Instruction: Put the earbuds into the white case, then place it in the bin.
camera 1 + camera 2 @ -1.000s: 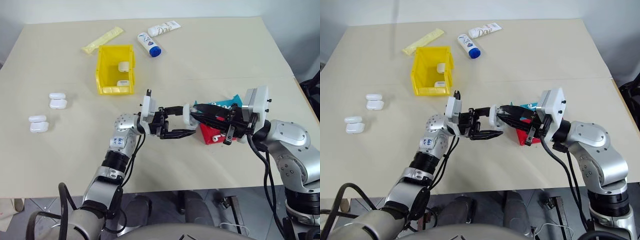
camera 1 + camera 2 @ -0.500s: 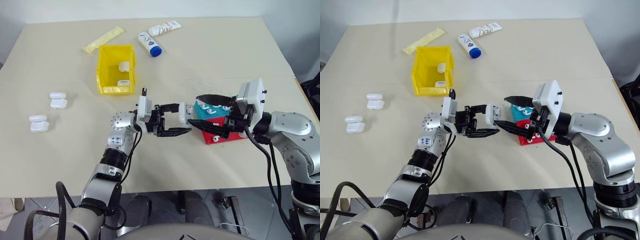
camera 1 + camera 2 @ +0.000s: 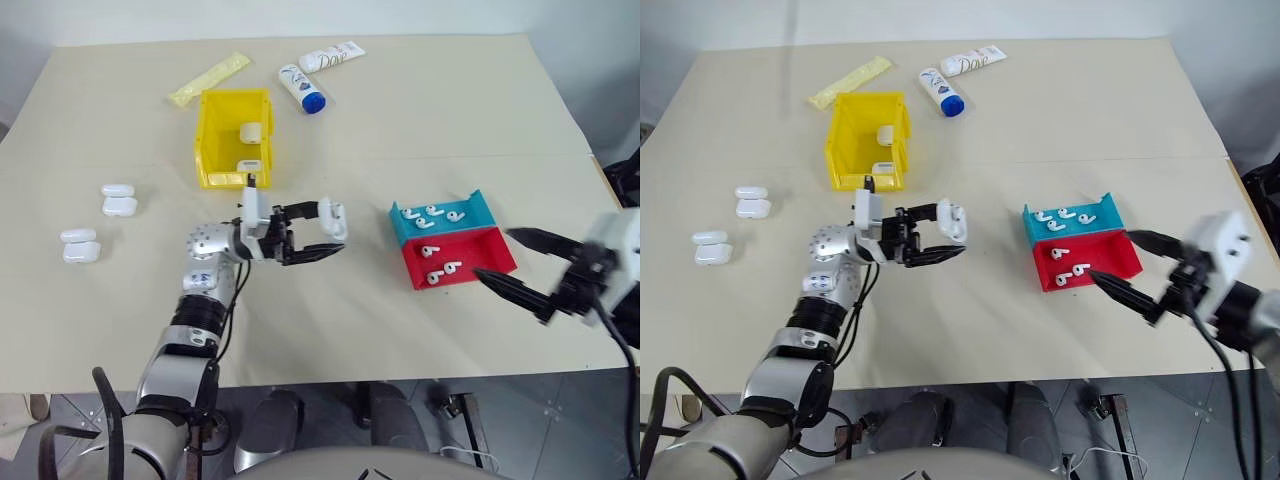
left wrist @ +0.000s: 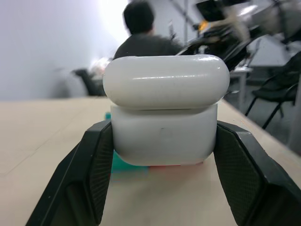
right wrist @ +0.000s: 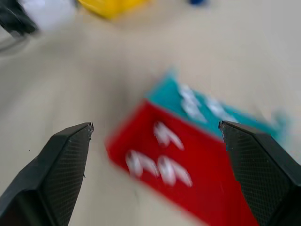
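Small glossy white rounded plastic earbud case [image 3: 331,219], lid open, sat clamped by its lower body between the left gripper [image 3: 322,235]'s fingers, above the table just near-right of the bright yellow plastic bin [image 3: 232,138]; judged light, rigid, slippery; right gripper [image 3: 525,266] stood wide, empty.

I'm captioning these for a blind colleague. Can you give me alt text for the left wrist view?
A white case, lid open, is clamped between the left gripper's two black fingers above a beige table. Behind it sits a blurred person, seen from behind.
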